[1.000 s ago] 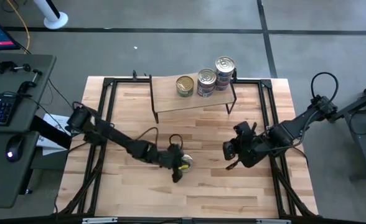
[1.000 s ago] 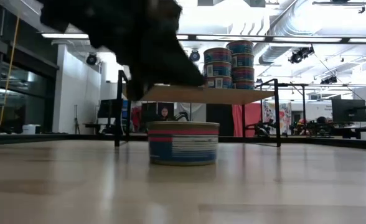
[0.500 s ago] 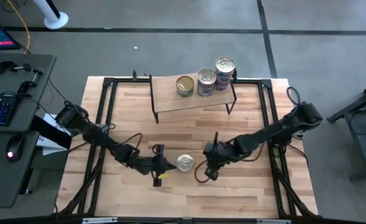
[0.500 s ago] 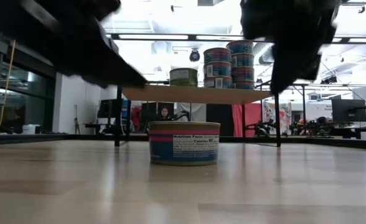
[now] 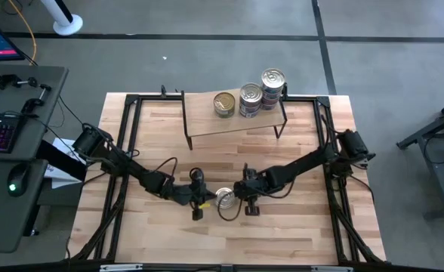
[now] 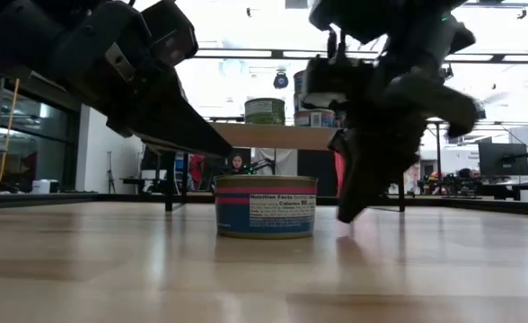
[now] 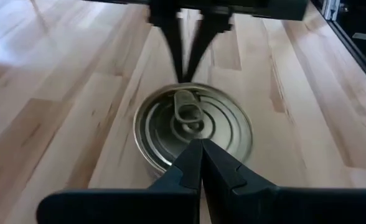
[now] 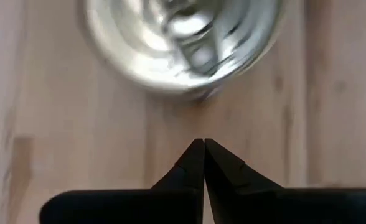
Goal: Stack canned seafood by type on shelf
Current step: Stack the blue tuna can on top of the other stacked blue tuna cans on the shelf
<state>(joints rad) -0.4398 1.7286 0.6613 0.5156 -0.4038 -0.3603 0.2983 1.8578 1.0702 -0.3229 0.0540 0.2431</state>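
- plank tabletop (image 5: 297, 234); light wood w/ black frame rails along the edges
- shelf (image 5: 233, 119) at far side of table, wood board on black wire legs; in low view shelf (image 6: 291, 135) sits behind the lone tin
- left arm comes in from table's left edge, reaches to centre; left gripper (image 5: 199, 205) low, just left of the lone tin; fingers pressed together, nothing held; wrist view shows tips (image 7: 198, 149) meeting over near rim of tin
- right arm comes in from right edge; right gripper (image 5: 248, 205) just right of the same tin; fingers together, empty; tips (image 8: 203, 146) meet just short of the tin, apart from it
- tins on shelf: single green-label tin (image 5: 223, 104) on left; stack (image 5: 250, 100) in middle; taller stack (image 5: 272, 87) at right end
- lone tin (image 5: 223, 199) upright on tabletop, centre, between the two grippers; silver pull-tab lid up (image 7: 192, 121); red/blue label w/ white panel (image 6: 265, 207)
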